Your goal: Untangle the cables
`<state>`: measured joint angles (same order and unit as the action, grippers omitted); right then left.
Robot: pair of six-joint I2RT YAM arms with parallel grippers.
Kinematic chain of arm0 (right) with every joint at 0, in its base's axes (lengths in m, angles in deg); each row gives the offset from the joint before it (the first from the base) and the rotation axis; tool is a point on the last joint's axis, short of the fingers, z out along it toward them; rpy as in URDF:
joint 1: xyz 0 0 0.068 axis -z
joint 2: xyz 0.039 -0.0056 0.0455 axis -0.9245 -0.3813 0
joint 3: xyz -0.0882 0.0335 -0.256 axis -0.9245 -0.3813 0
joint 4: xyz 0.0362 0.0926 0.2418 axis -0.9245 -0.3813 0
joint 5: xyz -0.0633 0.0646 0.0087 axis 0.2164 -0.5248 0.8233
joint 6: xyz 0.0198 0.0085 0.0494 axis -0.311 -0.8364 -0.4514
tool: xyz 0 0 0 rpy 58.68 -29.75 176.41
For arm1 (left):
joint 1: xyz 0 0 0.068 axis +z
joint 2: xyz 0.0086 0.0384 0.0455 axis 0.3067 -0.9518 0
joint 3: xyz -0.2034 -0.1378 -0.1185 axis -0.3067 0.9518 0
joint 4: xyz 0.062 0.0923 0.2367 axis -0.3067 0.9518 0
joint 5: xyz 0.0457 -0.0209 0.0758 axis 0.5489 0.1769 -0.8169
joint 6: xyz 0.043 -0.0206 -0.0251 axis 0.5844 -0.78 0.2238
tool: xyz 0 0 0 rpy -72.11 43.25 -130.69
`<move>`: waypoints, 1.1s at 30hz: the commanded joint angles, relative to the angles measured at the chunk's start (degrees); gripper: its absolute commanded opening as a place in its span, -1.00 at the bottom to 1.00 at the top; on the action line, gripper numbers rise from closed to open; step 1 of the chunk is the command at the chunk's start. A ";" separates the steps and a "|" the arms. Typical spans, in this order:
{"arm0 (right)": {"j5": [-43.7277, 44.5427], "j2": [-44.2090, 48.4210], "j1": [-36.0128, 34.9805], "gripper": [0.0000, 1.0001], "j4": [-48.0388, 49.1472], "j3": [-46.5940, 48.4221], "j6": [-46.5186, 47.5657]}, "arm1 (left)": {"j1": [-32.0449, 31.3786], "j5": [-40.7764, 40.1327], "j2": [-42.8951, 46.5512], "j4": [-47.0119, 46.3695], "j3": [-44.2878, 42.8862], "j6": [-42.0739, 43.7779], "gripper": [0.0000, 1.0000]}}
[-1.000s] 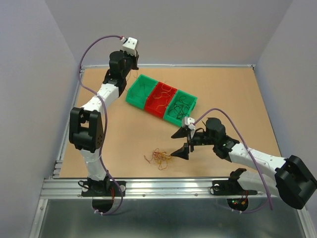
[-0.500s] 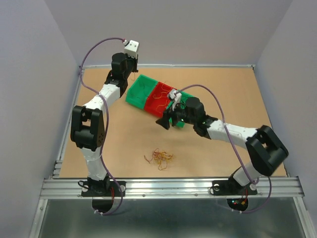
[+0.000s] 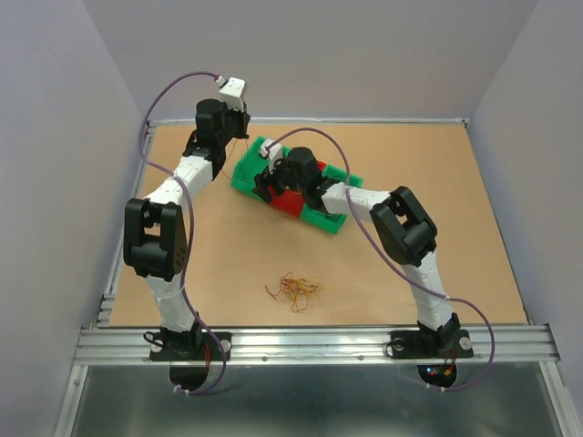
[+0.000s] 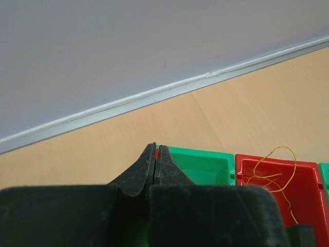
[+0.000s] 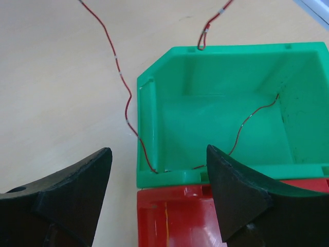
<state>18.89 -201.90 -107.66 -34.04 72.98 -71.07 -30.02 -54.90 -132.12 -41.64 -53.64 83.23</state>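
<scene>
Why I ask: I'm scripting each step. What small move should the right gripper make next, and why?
Probably lower the open right gripper onto the red strand draped over the green bin's rim between its fingers; the shut left gripper seems to hold it.

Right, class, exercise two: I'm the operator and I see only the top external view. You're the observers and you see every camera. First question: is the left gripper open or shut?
Observer: Shut. In the left wrist view the left gripper has its jaws pressed together. What looks like a sliver of red wire is nipped at the tips.
Operator: And the right gripper? I can see its fingers in my view.
Observer: The right wrist view shows the right gripper wide open with nothing between its fingers. It is above the edge where the green bin meets the red bin.
</scene>
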 commanded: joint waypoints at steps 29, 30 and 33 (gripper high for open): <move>10.51 -12.81 4.56 -0.99 -7.42 25.38 -25.66 | 2.76 13.83 3.24 -4.27 3.59 -8.09 -1.00; 12.44 -12.46 4.74 -0.99 -7.60 24.16 -27.68 | 2.67 13.83 2.19 -4.36 3.59 -8.27 -1.00; 15.26 -11.67 4.83 -0.99 -7.43 22.31 -30.76 | 2.50 13.39 0.25 -4.54 3.59 -8.09 -1.00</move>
<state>28.51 -214.31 -103.88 -42.25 95.49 -93.08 -27.49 -42.92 -129.85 -42.90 -50.18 76.06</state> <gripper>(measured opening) 0.020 0.030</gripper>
